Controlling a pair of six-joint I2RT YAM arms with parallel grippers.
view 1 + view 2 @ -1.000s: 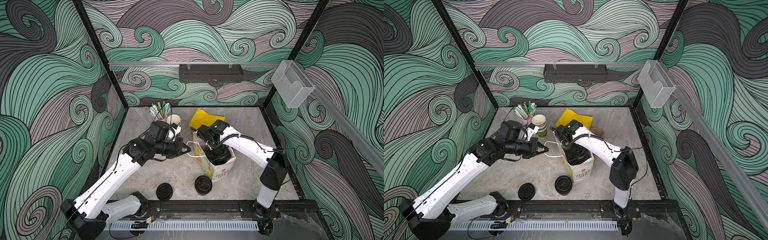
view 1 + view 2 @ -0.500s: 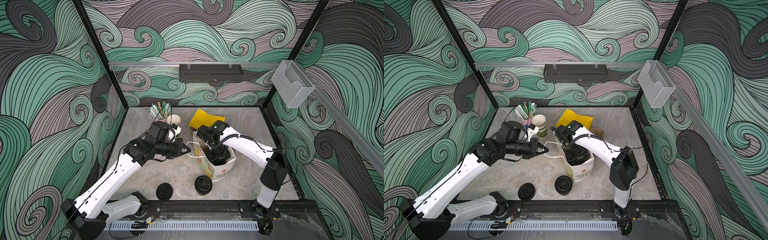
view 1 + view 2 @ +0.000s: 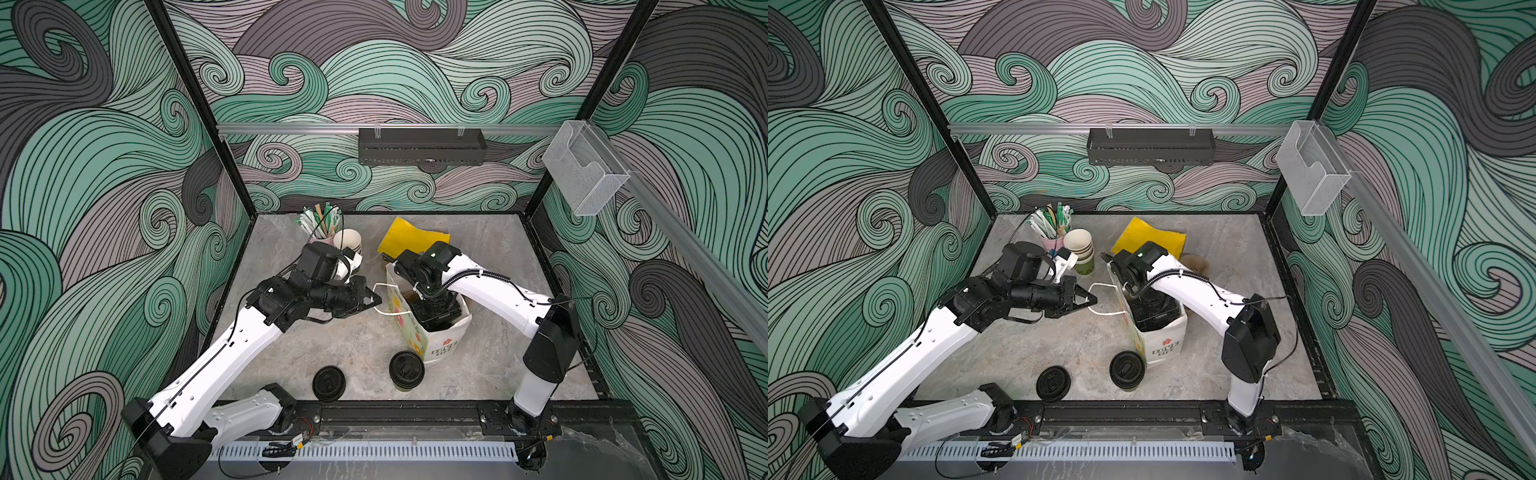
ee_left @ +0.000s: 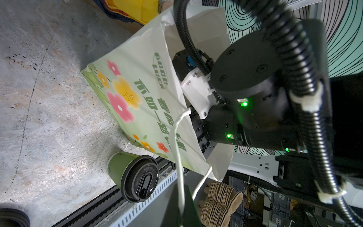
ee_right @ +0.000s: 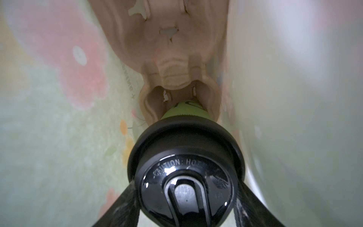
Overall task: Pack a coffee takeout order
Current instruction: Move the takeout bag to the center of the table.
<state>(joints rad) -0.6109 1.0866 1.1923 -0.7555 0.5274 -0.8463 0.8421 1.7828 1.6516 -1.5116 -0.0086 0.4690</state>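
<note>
A white paper bag [image 3: 446, 347] with a flower print [image 4: 137, 94] stands mid-table. My left gripper [image 3: 375, 298] [image 3: 1091, 300] [image 4: 180, 206] is shut on the bag's white string handle [image 4: 177, 157] and holds it out to the left. My right gripper [image 5: 186, 206] reaches down inside the bag, its fingers [image 5: 125, 206] shut on either side of a green cup's black lid [image 5: 186, 176]. That cup's base [image 5: 184, 112] sits in a brown pulp carrier [image 5: 176, 49]. A second lidded cup [image 3: 406, 370] [image 4: 127, 171] stands in front of the bag. Yellow napkins [image 3: 409, 239] lie behind it.
A loose black lid [image 3: 328, 383] [image 3: 1052, 383] lies near the front rail. A stack of empty cups [image 3: 1079, 245] and a pink cup of straws [image 3: 322, 224] stand at the back left. Brown pulp carriers [image 3: 1196, 264] lie behind the right arm.
</note>
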